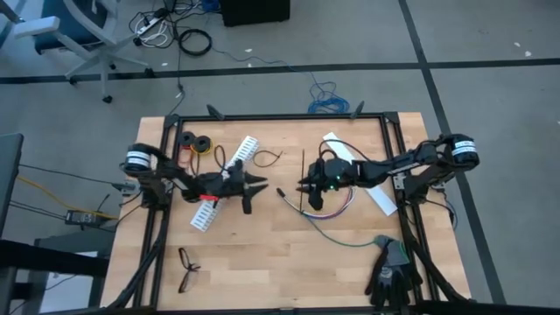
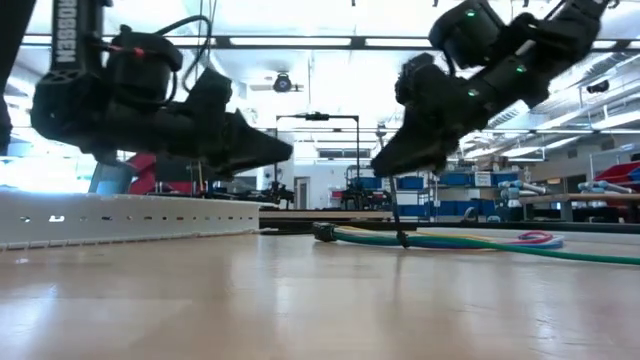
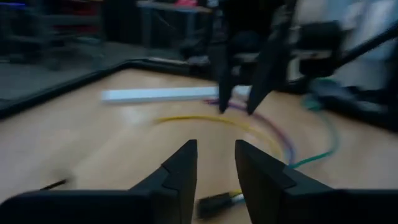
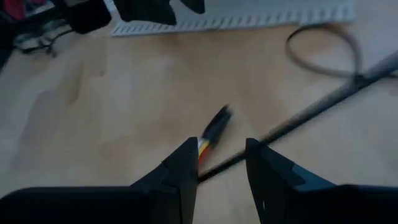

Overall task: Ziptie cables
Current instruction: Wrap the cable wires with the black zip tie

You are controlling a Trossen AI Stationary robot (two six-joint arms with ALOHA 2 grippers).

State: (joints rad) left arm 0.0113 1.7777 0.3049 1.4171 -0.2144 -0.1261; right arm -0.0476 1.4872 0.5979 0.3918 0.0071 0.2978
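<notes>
Pale wood table (image 1: 262, 262), your work surface. Item one: the cables (image 1: 337, 214), a loose coloured bundle at centre-right, their dark-sleeved end (image 4: 214, 124) lying flat. Item two: a black ziptie (image 4: 311, 115), straight, standing up beside that end. Your right gripper (image 1: 308, 185) hovers over the cable end, fingers (image 4: 183, 168) parted, grasping nothing. Your left gripper (image 1: 261, 184) hangs above the white slotted strip (image 1: 223, 184), fingers (image 3: 183, 168) apart, empty, pointing at the cables. Black eyeglasses (image 1: 186, 267) lie near the front edge.
</notes>
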